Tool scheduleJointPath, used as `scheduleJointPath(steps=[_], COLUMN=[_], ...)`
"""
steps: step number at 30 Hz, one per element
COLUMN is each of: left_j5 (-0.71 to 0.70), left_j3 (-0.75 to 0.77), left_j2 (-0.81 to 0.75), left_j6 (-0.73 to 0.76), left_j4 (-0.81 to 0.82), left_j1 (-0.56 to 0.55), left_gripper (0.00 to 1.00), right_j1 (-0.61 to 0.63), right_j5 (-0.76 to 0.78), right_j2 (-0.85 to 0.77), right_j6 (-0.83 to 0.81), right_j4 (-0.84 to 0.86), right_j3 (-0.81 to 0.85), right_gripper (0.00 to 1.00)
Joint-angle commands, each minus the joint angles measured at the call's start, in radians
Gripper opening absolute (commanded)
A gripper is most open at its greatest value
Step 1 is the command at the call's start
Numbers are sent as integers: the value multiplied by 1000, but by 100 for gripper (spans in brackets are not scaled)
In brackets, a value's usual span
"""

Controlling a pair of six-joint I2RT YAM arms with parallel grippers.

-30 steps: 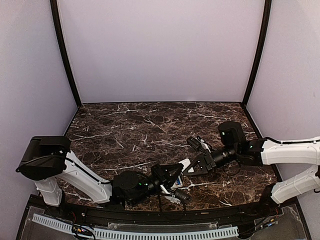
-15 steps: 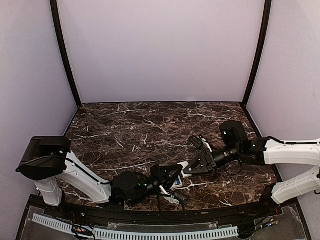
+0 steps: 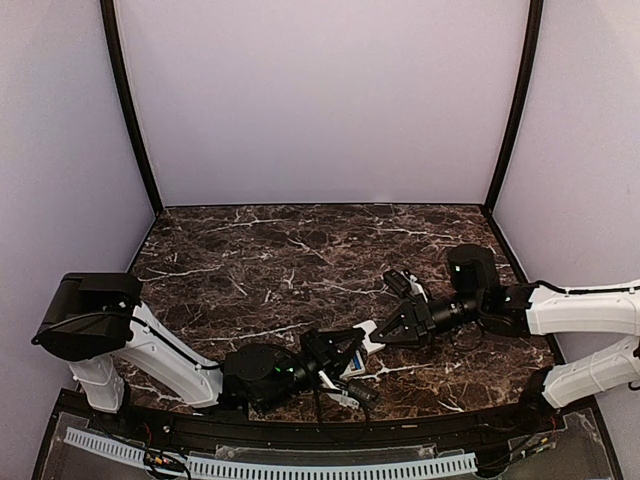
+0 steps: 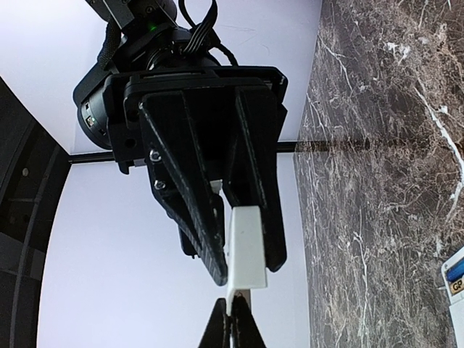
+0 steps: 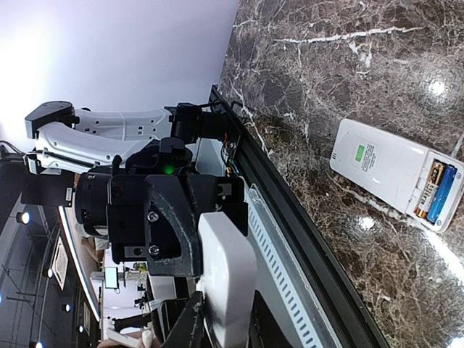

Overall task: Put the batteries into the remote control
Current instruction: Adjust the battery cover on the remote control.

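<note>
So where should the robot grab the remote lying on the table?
Probably the middle of the remote control, pinched across its two long edges from straight above. It lies flat, back up, on the table, so its sides are the only places to pinch, and the end holding the batteries is open.

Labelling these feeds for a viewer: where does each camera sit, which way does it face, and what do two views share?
Top: high behind the arm bases, looking down on the table; both arms show, left claw and right claw close together.
Left wrist: on the left arm, looking along its fingertips, which pinch a white cover, at the right claw.
Right wrist: on the right arm, facing the left claw past its fingers; the remote lies aside, batteries in its open back.
Shared: both wrist views show cover and remote.
</note>
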Motion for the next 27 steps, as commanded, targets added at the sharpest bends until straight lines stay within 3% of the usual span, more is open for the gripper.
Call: scheduleJointPath(steps=[1, 16, 21, 25, 27], left_j5=[13, -12, -13, 42, 52], left_j3=[-14, -9, -13, -47, -62], left_j2=[3, 5, -4, -33, -32], left_j6=[0, -10, -39, -124, -148], left_j4=[267, 268, 268, 266, 251], left_j1=[-11, -14, -14, -13, -12], left_gripper=[0, 0, 0, 0, 0], right_j1=[-9, -9, -9, -9, -12], right_j5=[-27, -42, -50, 68, 162], right_j2=[5, 24, -20, -104, -126], right_j6=[34, 84, -2, -326, -410], right_j4=[128, 195, 114, -259, -403], right_j3=[-8, -37, -2, 131, 185], right_gripper=[18, 3, 26, 38, 43])
